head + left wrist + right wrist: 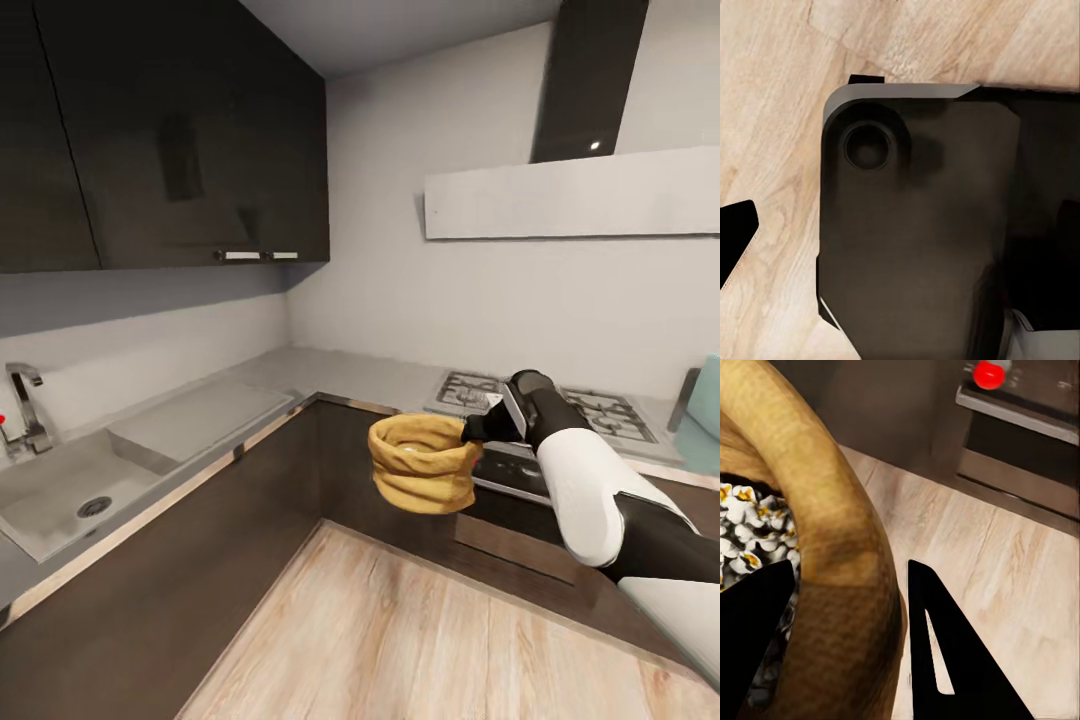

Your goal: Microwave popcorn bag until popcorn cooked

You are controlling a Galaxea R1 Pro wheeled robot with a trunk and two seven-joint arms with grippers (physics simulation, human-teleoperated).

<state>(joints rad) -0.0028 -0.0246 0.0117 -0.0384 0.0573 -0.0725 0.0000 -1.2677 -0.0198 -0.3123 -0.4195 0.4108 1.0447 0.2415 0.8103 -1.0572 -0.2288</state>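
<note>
In the head view, at about nine o'clock, the sink and tap sit in the grey countertop, which bends round the corner toward the hob. Just below centre, the popcorn bag hangs in the air above the wooden floor, off the worktop, pinched at its three o'clock rim by the right gripper. The right wrist view shows one finger inside the bag and the other outside, clamped on the rolled rim; the contents there look white and puffy, like popped corn, though I cannot be sure. At three o'clock, at the frame edge, a pale-blue corner is probably the microwave. The pickup is done; whether heating is finished or pending is unclear. The left gripper shows one dark fingertip over floor beside the robot's dark base; I cannot tell its state.
</note>
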